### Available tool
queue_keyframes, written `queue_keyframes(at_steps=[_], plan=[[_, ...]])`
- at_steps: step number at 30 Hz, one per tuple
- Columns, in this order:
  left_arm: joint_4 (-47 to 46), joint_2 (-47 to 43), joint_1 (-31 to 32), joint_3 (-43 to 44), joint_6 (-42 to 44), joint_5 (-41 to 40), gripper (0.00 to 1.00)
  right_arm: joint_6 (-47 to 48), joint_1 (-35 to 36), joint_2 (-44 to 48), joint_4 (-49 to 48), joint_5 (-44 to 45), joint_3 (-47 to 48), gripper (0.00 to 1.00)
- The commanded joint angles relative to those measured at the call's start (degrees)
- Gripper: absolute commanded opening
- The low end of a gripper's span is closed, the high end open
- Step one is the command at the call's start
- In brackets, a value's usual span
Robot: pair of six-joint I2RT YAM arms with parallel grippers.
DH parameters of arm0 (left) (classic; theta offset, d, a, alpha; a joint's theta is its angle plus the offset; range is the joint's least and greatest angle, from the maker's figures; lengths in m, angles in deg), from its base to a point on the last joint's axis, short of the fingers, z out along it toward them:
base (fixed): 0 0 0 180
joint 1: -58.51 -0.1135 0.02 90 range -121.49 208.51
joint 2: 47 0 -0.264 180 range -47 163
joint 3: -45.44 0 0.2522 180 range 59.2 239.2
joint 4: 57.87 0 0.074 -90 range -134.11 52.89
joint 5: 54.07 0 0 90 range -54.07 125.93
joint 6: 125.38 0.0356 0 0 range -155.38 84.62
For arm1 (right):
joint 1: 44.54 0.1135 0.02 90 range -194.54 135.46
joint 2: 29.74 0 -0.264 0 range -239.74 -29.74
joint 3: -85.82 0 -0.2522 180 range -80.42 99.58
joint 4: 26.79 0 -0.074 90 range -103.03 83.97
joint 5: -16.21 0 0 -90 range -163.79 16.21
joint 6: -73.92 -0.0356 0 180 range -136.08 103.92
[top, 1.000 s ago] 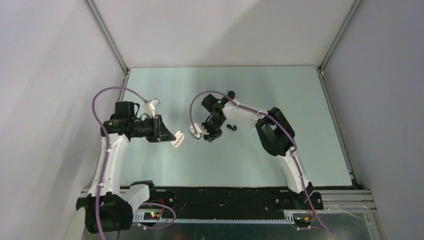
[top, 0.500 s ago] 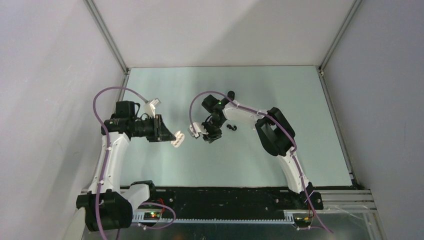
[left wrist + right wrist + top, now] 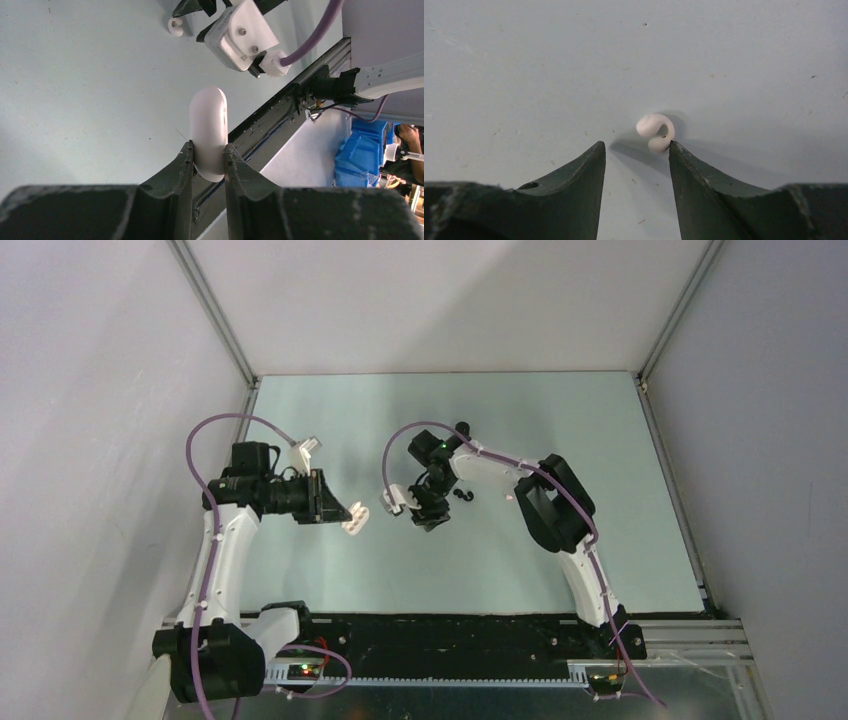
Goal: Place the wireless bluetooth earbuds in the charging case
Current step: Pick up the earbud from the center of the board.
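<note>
— Since a second ago the right arm's wrist has slid a touch to the right. The left arm hasn't budged.

— What's under it?

— One white earbud (image 3: 655,131), a tiny glossy hook shape with two rounded lobes, lying on the table (image 3: 560,420) near the middle. From above it's hidden beneath the wrist. Just to the right of that wrist lie the black earbuds (image 3: 461,496), two small dark curls close together.

— And how's the arm set?

— It comes up from its base at the near right, elbow out to the right, forearm reaching left, wrist bent down toward the table. The right hand (image 3: 635,145) is spread open and holds nothing. The white bud sits just past the fingertips, its lower lobe seemingly right against the tip of one finger.

— The other arm?

— It rises from the near left, the forearm pointing to the back and the hand pointing right, tilted down above the table. The left hand (image 3: 208,147) is clamped on the charging case (image 3: 209,132), a smooth white pebble held edge-on, its rounded end sticking out past the fingertips. A fine seam runs down its side. It's in the air, just left of the right hand.
</note>
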Motion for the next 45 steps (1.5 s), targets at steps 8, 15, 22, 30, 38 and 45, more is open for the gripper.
queue_keyframes(at_steps=[8,15,22,30,38,45], plan=[[-0.2,-1.4,-0.7,1.0,0.9,1.2,0.00,-1.9,-0.9,1.7,4.8,-4.7,4.9,0.52],[-0.3,-2.0,-0.7,0.7,0.8,1.2,0.00,-5.3,-0.1,-2.0,2.9,-5.6,9.6,0.49],[-0.3,-2.3,-0.7,0.7,0.7,1.3,0.00,-5.7,0.7,-3.5,1.6,-4.2,9.8,0.49],[-0.3,-2.8,-0.7,0.0,0.5,1.4,0.00,-6.1,0.7,-4.5,1.3,-3.7,10.2,0.48],[-0.3,-2.6,-0.7,0.0,0.8,1.8,0.00,-5.2,0.3,-4.4,4.5,-5.7,12.8,0.51],[-0.2,-2.4,-0.7,0.2,1.0,1.9,0.00,-5.0,0.3,-6.6,4.6,-4.2,15.0,0.50]])
